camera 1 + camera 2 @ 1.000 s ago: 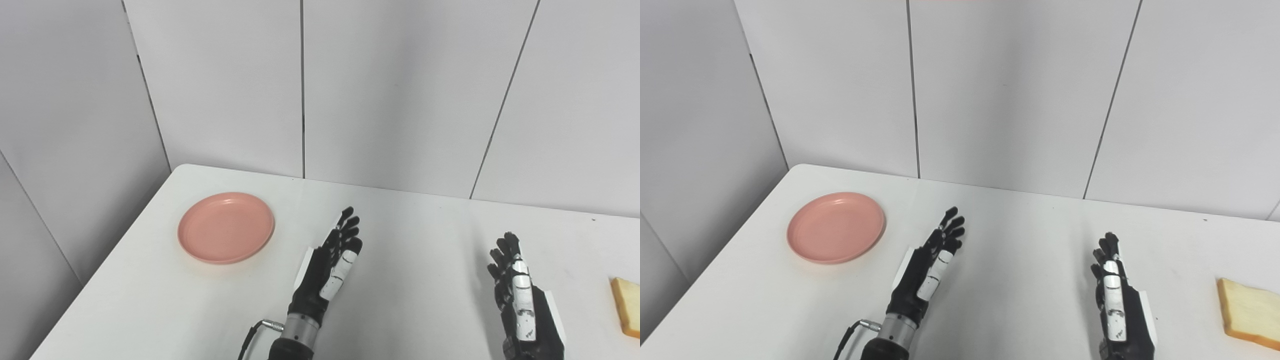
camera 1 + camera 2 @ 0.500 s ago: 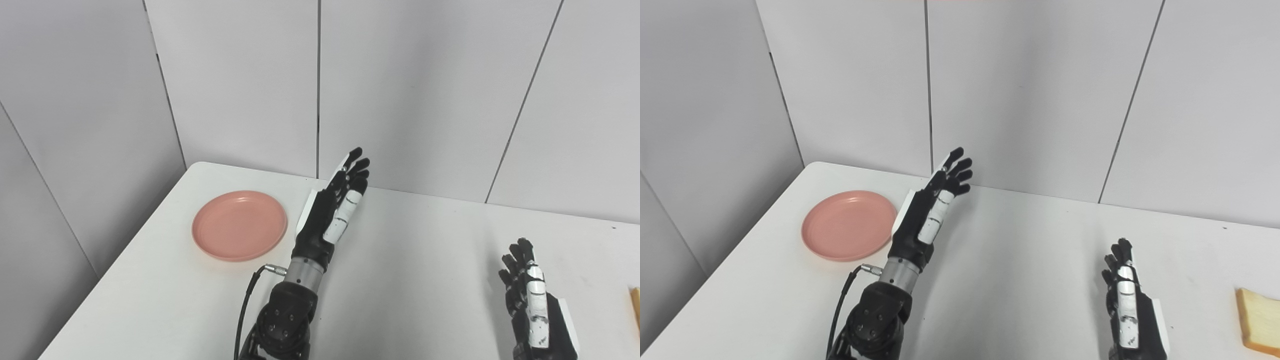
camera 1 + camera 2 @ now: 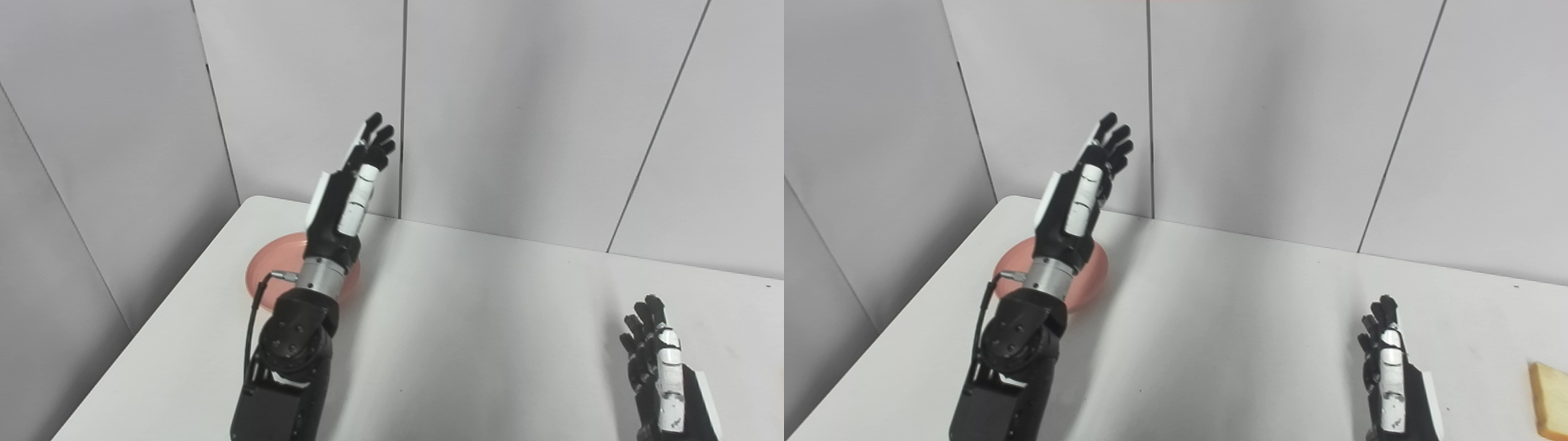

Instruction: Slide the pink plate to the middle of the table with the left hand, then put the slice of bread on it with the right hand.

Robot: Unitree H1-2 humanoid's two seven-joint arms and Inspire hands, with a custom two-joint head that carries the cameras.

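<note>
The pink plate (image 3: pixel 266 264) lies near the table's far left corner, mostly hidden behind my left forearm. My left hand (image 3: pixel 352 184) is raised high above the plate, open, fingers stretched up toward the wall, holding nothing. My right hand (image 3: pixel 1387 380) hovers low over the table at the near right, open and empty, fingers pointing away from me. The slice of bread (image 3: pixel 1549 401) lies flat at the right edge of the right eye view, a short way right of my right hand; the left eye view does not show it.
The white table (image 3: pixel 478 306) ends at a grey panelled wall (image 3: pixel 520 110) at the back. Its left edge runs diagonally just beyond the plate.
My left arm has risen from low over the table's middle to high above the plate, now covering most of it. The camera has shifted, pushing the bread toward the right edge. The right hand barely moved.
</note>
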